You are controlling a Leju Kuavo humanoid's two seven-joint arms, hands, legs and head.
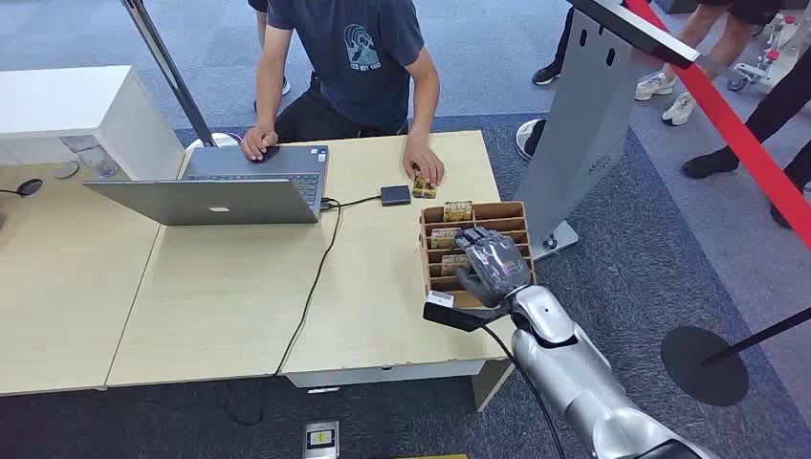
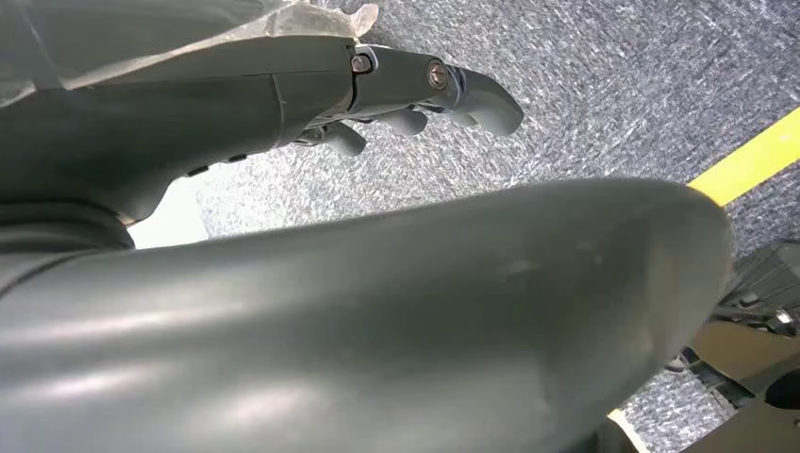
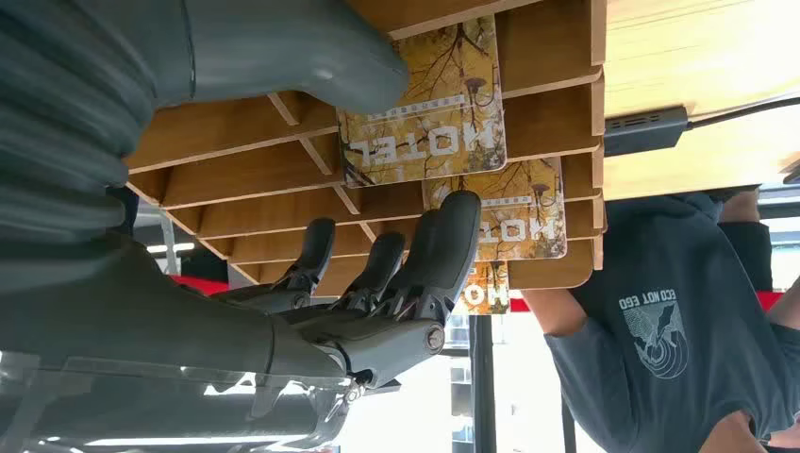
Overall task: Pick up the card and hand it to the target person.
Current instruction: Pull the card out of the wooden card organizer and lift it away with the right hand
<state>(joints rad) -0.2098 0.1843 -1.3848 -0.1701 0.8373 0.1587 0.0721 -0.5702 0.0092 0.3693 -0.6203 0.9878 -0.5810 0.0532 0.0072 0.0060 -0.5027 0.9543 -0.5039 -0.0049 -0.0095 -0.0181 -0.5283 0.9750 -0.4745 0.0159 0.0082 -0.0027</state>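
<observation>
Several yellow hotel cards stand in a slotted wooden rack (image 1: pixel 427 260) at the table's right end. My right hand (image 1: pixel 493 263) hovers over the rack with its fingers spread, holding nothing. In the right wrist view the thumb (image 3: pixel 321 57) touches the corner of the nearest card (image 3: pixel 429 113), while the fingers (image 3: pixel 448 241) reach in front of a second card (image 3: pixel 533 222). The seated person (image 1: pixel 359 57) across the table rests a hand (image 1: pixel 422 170) on another card (image 1: pixel 425 189). My left hand (image 2: pixel 406 90) hangs over the carpet, fingers loose and holding nothing.
An open laptop (image 1: pixel 230 186) sits mid-table with a cable running to a black hub (image 1: pixel 395 195). A grey stand (image 1: pixel 583 124) and a red barrier tape (image 1: pixel 736 134) are to the right. Other people's legs (image 1: pixel 703 48) are at the back right.
</observation>
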